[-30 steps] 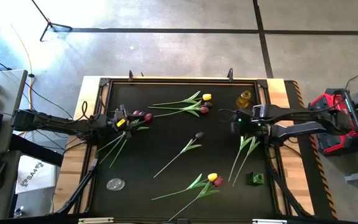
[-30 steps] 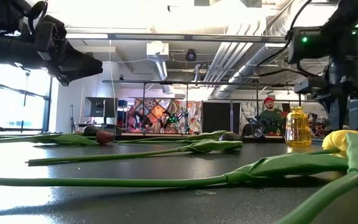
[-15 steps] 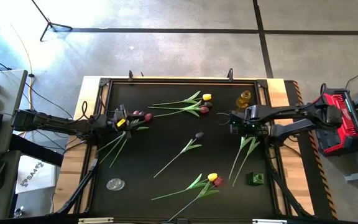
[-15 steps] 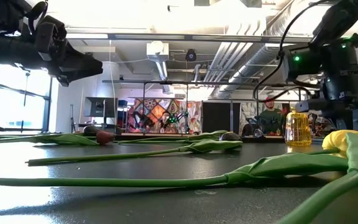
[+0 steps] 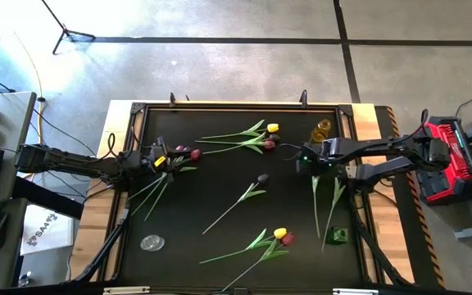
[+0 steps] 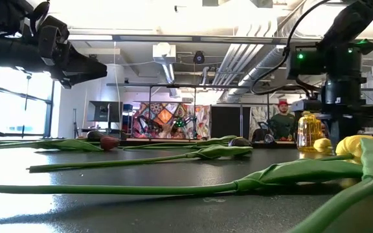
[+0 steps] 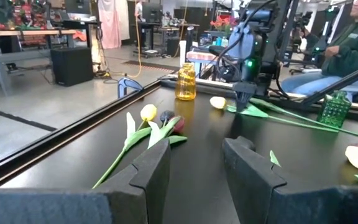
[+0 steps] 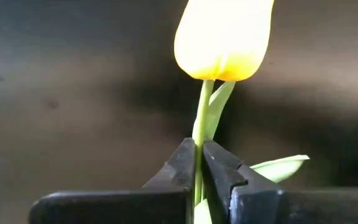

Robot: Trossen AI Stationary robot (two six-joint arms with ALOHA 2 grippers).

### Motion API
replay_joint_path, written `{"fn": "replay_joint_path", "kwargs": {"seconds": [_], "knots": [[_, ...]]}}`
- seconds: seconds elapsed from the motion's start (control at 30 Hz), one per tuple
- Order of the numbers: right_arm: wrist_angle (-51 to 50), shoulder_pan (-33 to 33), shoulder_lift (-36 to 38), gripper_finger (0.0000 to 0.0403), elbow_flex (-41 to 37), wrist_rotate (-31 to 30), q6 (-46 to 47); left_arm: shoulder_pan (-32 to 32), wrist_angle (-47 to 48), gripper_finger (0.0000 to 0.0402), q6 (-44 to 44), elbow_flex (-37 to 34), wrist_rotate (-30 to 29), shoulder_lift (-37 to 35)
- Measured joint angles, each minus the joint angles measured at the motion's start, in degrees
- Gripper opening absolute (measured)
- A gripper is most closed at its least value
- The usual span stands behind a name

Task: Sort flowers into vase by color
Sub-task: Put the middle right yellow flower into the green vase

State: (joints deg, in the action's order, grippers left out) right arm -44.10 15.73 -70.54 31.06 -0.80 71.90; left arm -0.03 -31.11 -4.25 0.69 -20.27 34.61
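Right pincer [image 8: 199, 163] clamped low over the table's right; left pincer [image 7: 194, 158] parted, raised at left.

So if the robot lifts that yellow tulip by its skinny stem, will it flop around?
Probably a bit. The right gripper pinches the yellow tulip just below its head, so the head should stay steady. The long thin stem trails far behind and will likely droop or swing. It looks light, so the jaws should hold it, though a smooth stem might slip.

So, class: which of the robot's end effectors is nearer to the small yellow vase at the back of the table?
The right. The right end effector is just in front of the yellow vase, shut on a yellow tulip. The left end effector hangs across the table, far to the vase's left.
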Motion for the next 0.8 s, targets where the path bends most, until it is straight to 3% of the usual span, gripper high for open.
{"fn": "replay_joint_path", "kwargs": {"seconds": [0.17,0.37,0.8], "knots": [[3.1,-1.2,0.5,0.0003,0.3,-1.0,-1.9,0.0,1.5,0.0133,-1.1,0.0,0.1,0.0],[2.7,-3.0,0.5,0.0001,7.9,-11.6,-8.3,0.0,4.0,0.0133,-2.6,0.0,0.1,0.0],[-5.5,-3.4,0.6,0.0,31.5,-51.2,-24.9,0.0,5.9,0.0133,-3.1,0.0,0.1,0.0]]}}
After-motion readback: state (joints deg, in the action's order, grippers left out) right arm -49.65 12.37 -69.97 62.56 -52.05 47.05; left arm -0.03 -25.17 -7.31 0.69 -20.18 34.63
